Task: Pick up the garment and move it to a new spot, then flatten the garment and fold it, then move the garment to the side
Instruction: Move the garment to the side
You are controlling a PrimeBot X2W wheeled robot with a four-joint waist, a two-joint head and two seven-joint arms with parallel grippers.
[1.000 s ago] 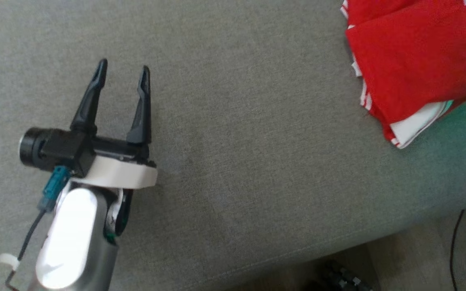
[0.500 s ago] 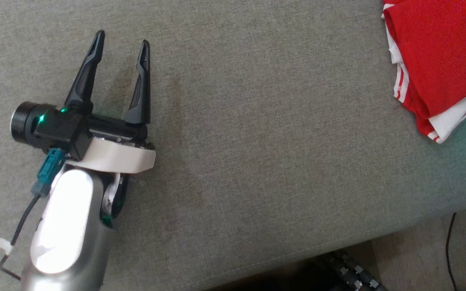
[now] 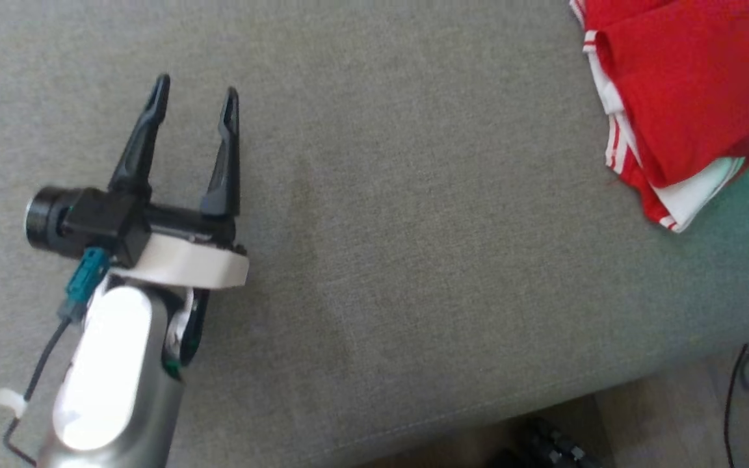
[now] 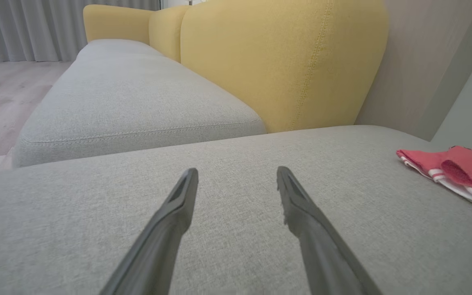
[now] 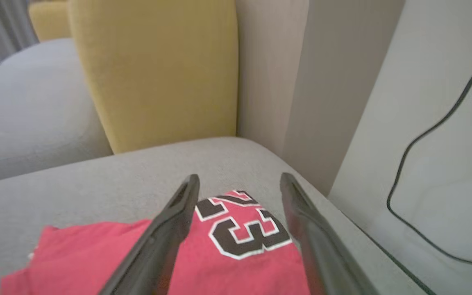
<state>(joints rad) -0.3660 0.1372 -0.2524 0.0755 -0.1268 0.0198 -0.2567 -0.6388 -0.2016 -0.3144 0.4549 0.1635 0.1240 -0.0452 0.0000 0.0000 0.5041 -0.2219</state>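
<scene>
folded red jersey point(image 3: 693, 97) lies at the seat cushion point(image 3: 413, 260) right end. right gripper point(image 5: 240, 178) fingers wide above it; left gripper point(image 3: 197, 91) fingers wide, empty. risk: a low retraction may snag cloth, undoing the fold.

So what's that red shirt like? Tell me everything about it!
The red shirt is a sports jersey of soft-looking cloth, with a black, white-edged 23 and white striped trim. It is folded into flat layers, a white layer peeking out at one corner. It lies on the grey sofa cushion, near its right end by the wall. The right tool is open over it, not gripping it.
</scene>
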